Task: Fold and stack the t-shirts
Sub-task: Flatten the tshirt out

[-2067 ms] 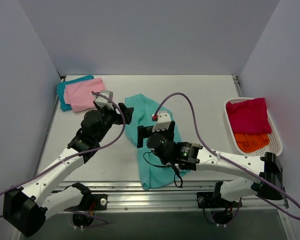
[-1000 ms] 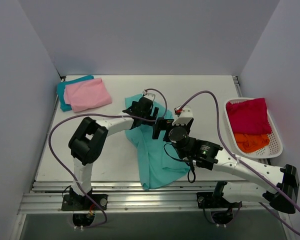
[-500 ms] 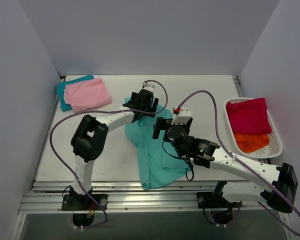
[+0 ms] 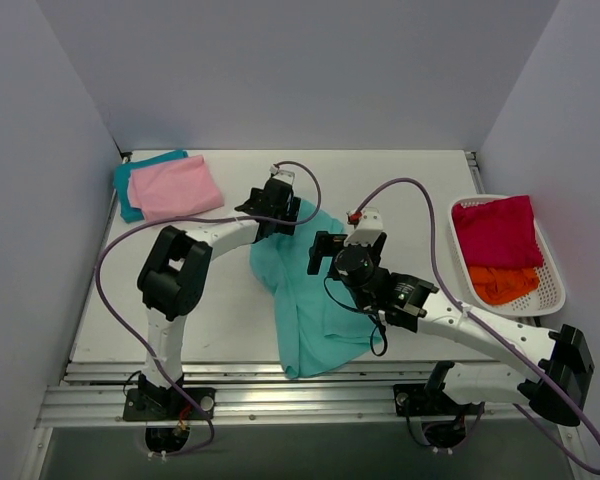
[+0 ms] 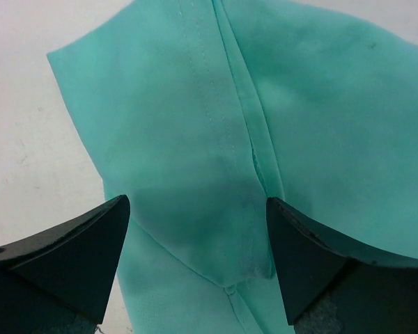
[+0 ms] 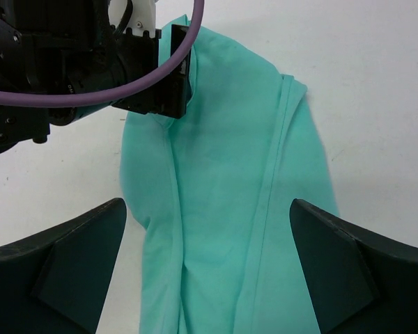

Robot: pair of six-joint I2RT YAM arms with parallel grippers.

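Readying the mint tee (image 4: 315, 300) for folding, my left claw (image 5: 196, 212) and right claw (image 6: 207, 212) gape empty; I'd pinch its far edge next.

top external: fixed, high above and behind the near edge of the table (image 4: 220, 310), tilted down and forward, far enough to take in the whole tabletop. left wrist: very close over the mint green t-shirt (image 5: 216, 139), looking down between its own fingers (image 5: 66, 257). right wrist: a little farther back, looking down on the same shirt, with the left gripper (image 6: 174, 73) at upper left. all three views share the shirt's far end.
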